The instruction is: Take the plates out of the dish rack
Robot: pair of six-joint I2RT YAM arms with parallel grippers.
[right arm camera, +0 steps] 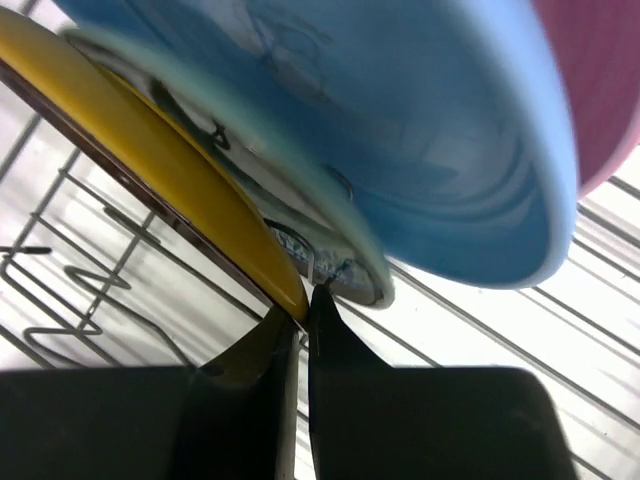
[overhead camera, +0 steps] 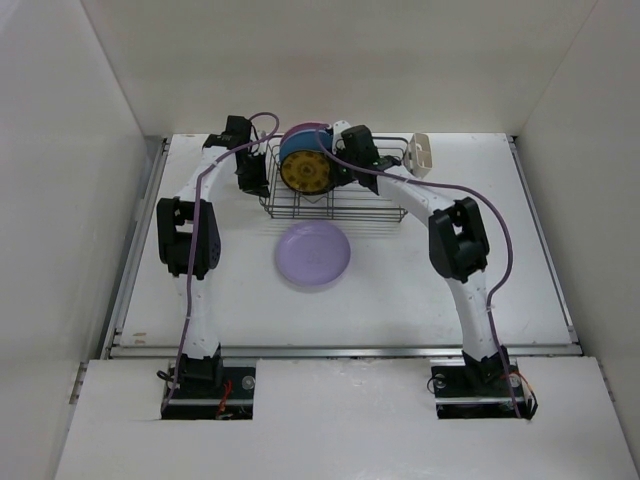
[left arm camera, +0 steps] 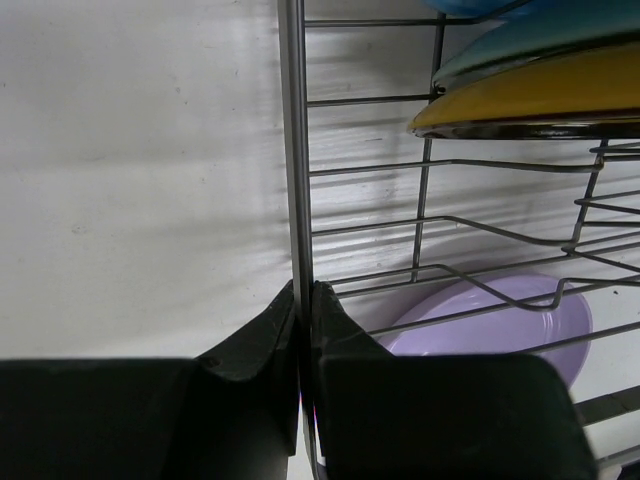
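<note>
- L hand [left arm camera: 303, 292]: at the left end of the dish rack [overhead camera: 337, 213], tips closed tight on the level top wire of the rack frame. No gap shows beside the wire.
- R hand [right arm camera: 303, 305]: reaches into the rack from the right, at the right rim of the golden-yellow plate [right arm camera: 150, 150]. Tips are pinched on that rim edge, with no gap between them.
- Rack: sits at the far-centre of the counter [overhead camera: 480, 280]. The beige cutlery holder [overhead camera: 422, 155] is at its right end.
- Plates in rack, standing on edge, front to back: golden-yellow, teal plate [left arm camera: 560, 40], blue plate [right arm camera: 420, 150], pink plate [right arm camera: 600, 90]. They are packed close, toward the rack's left half.
- Lavender plate [overhead camera: 313, 255]: out of the rack, lying flat and face up on the counter just in front of it, between the two arms. It is apart from both hands.
- Rack section nearest the L hand: bare wires and prongs only.
</note>
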